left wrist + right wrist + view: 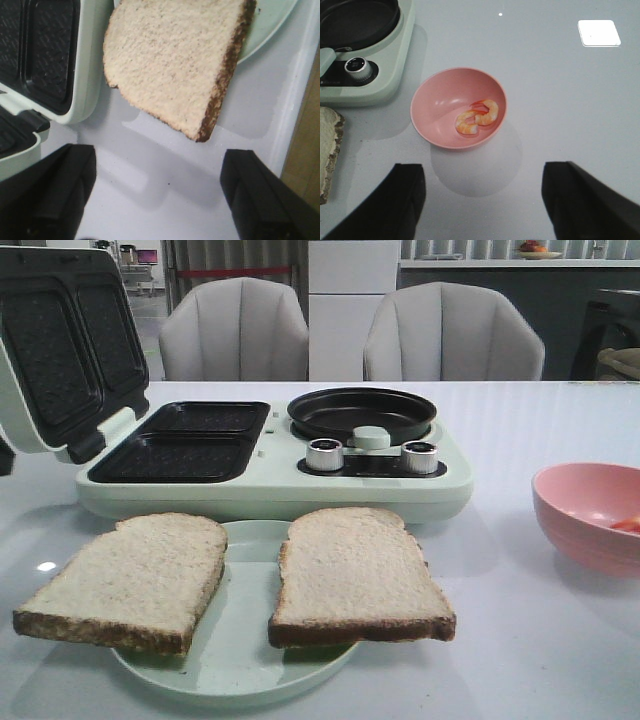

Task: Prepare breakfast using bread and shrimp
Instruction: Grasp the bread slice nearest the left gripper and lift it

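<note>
task not started. left gripper (157, 200) wide open, empty, hovering near the left bread slice (125, 580). both slices, incl. right one (355, 575), untouched on pale green plate (235, 675); breakfast maker (270, 455) open, grill plates and pan empty. two shrimp (477, 116) sit in pink bowl (440, 135). right gripper (482, 200) wide open above it. everything left.

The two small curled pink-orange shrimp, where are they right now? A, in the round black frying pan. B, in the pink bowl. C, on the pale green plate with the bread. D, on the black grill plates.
B: the two shrimp lie together inside the pink bowl, away from the appliance.
</note>
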